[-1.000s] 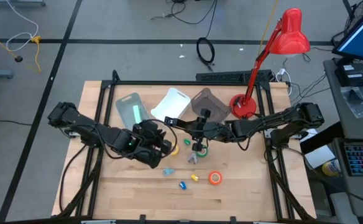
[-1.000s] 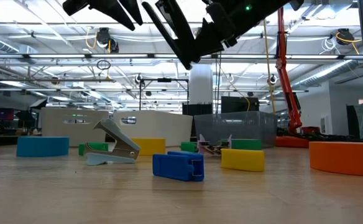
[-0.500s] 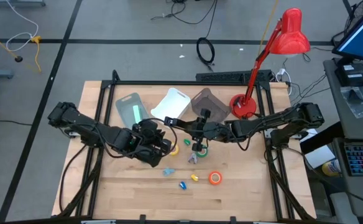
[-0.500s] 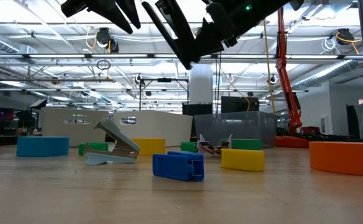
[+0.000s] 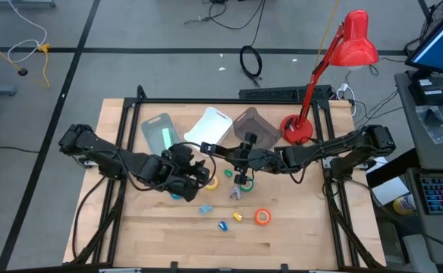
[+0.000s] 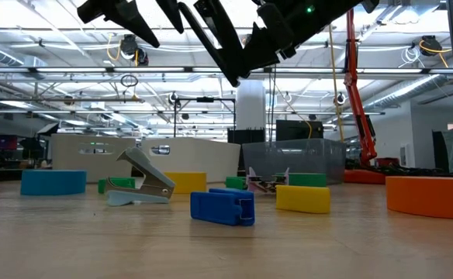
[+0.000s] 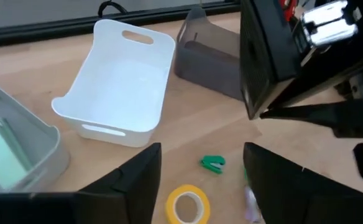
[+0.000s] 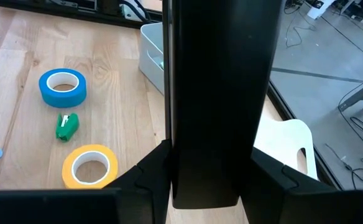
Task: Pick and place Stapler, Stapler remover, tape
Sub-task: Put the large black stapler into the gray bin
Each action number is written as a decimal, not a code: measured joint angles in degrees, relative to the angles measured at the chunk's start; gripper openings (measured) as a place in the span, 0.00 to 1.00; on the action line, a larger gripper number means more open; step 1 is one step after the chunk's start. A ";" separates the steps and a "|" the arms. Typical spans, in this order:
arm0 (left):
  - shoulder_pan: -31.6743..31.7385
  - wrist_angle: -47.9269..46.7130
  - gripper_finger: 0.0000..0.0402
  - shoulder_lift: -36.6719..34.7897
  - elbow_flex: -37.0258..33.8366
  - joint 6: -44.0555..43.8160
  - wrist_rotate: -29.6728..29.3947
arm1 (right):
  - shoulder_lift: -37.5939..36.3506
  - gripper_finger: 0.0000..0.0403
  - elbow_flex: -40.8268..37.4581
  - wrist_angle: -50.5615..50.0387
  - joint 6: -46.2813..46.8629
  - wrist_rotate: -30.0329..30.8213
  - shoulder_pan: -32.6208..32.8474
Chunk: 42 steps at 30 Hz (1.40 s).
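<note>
My right gripper (image 5: 241,168) hangs over the table's middle, shut on a long black stapler (image 8: 215,93), also seen past my left fingers (image 7: 275,56). My left gripper (image 7: 200,186) stands open above the table, left of it, with nothing between its fingers. Below and ahead of it the yellow tape (image 7: 184,204) and a green clip (image 7: 212,163) lie on the wood. The blue tape (image 8: 62,87) lies flat farther left, the orange tape (image 5: 262,217) nearer the front. A pale blue stapler remover (image 6: 137,182) rests on the table. My right gripper pinches the black stapler between its two fingers (image 8: 147,180), one on each long side of its body (image 8: 215,177). The fingers reach in from the table's right. The stapler is lifted clear of the table and slants downward in the low view (image 6: 226,46).
Three bins stand at the back: a clear one (image 5: 159,130), a white one (image 5: 210,125) and a grey one (image 5: 250,125). A red desk lamp (image 5: 297,129) stands at the back right. Small blue (image 6: 223,208) and yellow (image 6: 302,198) pieces and a green tape (image 6: 308,180) lie at mid-table.
My left gripper has opened wider while staying above the table; nothing has dropped from it. The right gripper and the stapler have kept still.
</note>
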 joint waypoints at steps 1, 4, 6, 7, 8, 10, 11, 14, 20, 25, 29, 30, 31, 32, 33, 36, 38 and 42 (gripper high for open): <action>-0.04 0.28 0.59 0.00 0.00 -0.73 -0.10 | 0.00 0.34 0.00 0.00 0.00 0.02 0.00; -0.60 1.45 0.59 0.00 0.00 -2.25 -2.63 | 0.00 0.34 0.00 0.00 0.02 0.00 0.00; -1.17 3.68 0.59 0.00 0.00 -1.94 -5.80 | 0.00 0.34 0.00 -0.05 0.02 0.00 0.00; -1.39 4.79 0.59 0.00 0.00 -1.48 -7.11 | 0.00 0.34 0.00 -0.20 0.02 0.00 0.00; -1.65 5.49 0.59 0.00 0.00 -1.03 -8.06 | 0.00 0.34 0.00 -0.46 0.04 0.01 0.00; -2.01 5.94 0.60 0.00 0.00 -0.59 -9.33 | 0.00 0.34 0.00 -0.69 0.07 0.00 0.00; -2.09 5.99 0.60 0.00 0.00 -0.91 -9.70 | 0.00 0.34 0.00 -0.69 0.06 0.00 0.00; -1.88 6.64 0.60 0.00 0.00 -0.86 -10.63 | 0.00 0.34 0.00 -0.42 0.06 0.00 0.00; -0.17 10.66 0.60 0.00 0.00 0.92 -10.63 | 0.00 0.34 0.00 -0.44 0.06 -0.01 0.08; 1.33 15.05 0.59 0.00 0.00 6.32 -8.58 | 0.00 0.34 0.00 -0.37 0.25 0.12 0.09; 2.49 15.12 0.55 0.02 0.00 6.95 -6.72 | 0.00 0.34 0.00 -0.37 0.61 0.24 0.07; 2.61 15.26 0.52 0.02 0.00 7.03 -6.55 | 0.00 0.34 0.00 -0.32 0.60 0.24 0.07; 2.60 15.39 0.49 0.02 0.00 7.09 -6.38 | 0.00 0.34 0.00 -0.29 0.59 0.20 0.07; 2.60 15.60 0.46 0.02 0.00 7.20 -6.27 | 0.00 0.34 0.00 -0.20 0.59 0.17 0.07; 2.60 15.94 0.43 0.02 0.00 7.61 -6.19 | 0.00 0.34 0.00 -0.08 0.57 0.14 0.07; 2.47 16.45 0.34 0.02 0.00 9.16 -6.29 | 0.00 0.34 0.00 0.11 0.52 0.08 0.07; 2.37 16.19 0.30 0.02 0.00 9.18 -6.34 | 0.00 0.34 0.00 0.13 0.51 0.00 0.07; 2.39 16.01 0.23 0.13 0.00 9.17 -6.86 | 0.00 0.34 0.00 0.98 0.50 0.00 0.07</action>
